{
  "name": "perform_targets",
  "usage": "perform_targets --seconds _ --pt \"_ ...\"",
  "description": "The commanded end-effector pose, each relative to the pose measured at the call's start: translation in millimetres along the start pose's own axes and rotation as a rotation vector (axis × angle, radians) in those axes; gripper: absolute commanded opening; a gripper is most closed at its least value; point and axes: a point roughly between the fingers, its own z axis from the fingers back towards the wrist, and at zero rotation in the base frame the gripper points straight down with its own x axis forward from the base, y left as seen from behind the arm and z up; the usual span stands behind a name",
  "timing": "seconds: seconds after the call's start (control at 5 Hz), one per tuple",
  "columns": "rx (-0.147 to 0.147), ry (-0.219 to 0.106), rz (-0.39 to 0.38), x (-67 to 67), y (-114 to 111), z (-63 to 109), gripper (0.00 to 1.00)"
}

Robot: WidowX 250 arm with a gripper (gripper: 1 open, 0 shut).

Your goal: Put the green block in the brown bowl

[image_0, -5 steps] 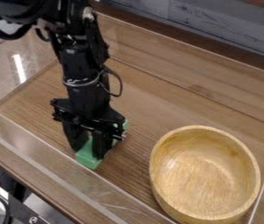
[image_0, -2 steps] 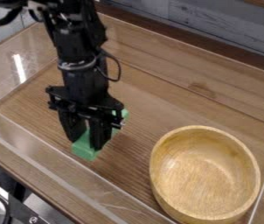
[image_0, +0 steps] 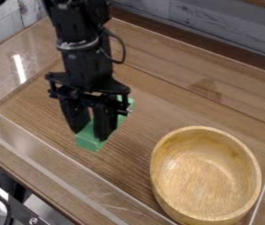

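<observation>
My black gripper (image_0: 90, 130) points almost straight down at the left of the wooden table and is shut on the green block (image_0: 91, 140). The block's lower end sticks out below the fingertips and hangs above the tabletop; its upper end shows behind and to the right of the right finger. The brown bowl (image_0: 205, 172) sits at the lower right, wide, shallow and with nothing inside. The gripper and block are to the left of the bowl's rim, apart from it.
Clear plastic walls (image_0: 53, 180) enclose the wooden table (image_0: 194, 88) on the near and left sides. A grey wall runs along the back.
The gripper has risen with the green block in it, lifting the block off the table. The bowl has not moved.
</observation>
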Motion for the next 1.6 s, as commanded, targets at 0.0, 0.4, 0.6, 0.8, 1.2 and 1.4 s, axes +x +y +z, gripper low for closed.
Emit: perform_targets --seconds 0.0,0.4,0.6,0.8,1.2,1.4 --pt "-0.012 -0.048 -0.026 3.3 -16 16.6 0.00" --pt "-0.040 -0.046 -0.082 -2.2 -49 24.1 0.00" --pt "-0.047 -0.051 -0.113 -4.6 -71 21.4 0.00" --pt "-0.047 -0.062 -0.146 -7.4 -111 10.7 0.00" --pt "-0.069 -0.093 -0.081 0.3 -149 -10.0 0.00" --pt "-0.075 -0.102 -0.063 2.3 -141 -7.1 0.00"
